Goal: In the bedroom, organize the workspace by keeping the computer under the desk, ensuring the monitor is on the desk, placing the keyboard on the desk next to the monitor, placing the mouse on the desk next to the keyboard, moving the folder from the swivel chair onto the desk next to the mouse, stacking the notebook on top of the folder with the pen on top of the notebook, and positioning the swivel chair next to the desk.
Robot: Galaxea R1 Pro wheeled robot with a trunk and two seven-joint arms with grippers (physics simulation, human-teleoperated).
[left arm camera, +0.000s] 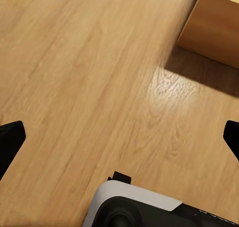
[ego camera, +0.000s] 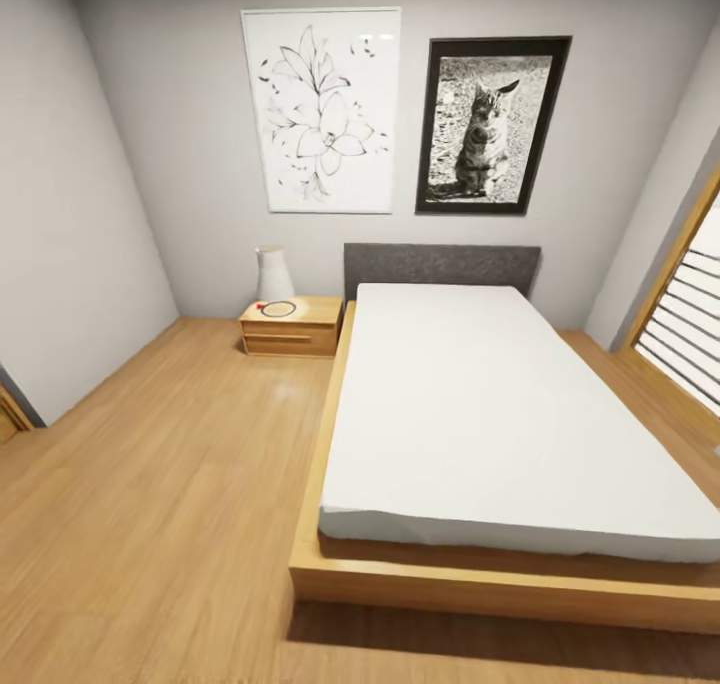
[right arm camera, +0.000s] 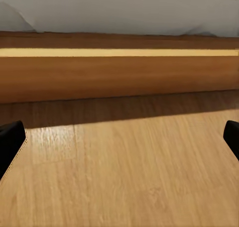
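Note:
The desk, computer, monitor, keyboard, mouse, folder, notebook, pen and swivel chair are out of view. The head view faces a bed in a bedroom. My left gripper [left arm camera: 119, 142] hangs open over bare wooden floor, its black fingertips [left arm camera: 10, 142] far apart with nothing between them. A white and black part of my own body [left arm camera: 144, 207] lies below it. My right gripper [right arm camera: 119, 142] is open too, low above the floor and facing the bed's wooden side [right arm camera: 119, 77], with nothing held.
A low wooden bed frame [ego camera: 500, 584] with a white mattress [ego camera: 480, 414] fills the right half of the room. A wooden nightstand [ego camera: 290, 329] with a white vase [ego camera: 273, 274] stands at the back. Blinds [ego camera: 690, 334] cover a window at the right. Open wooden floor [ego camera: 150, 484] lies on the left.

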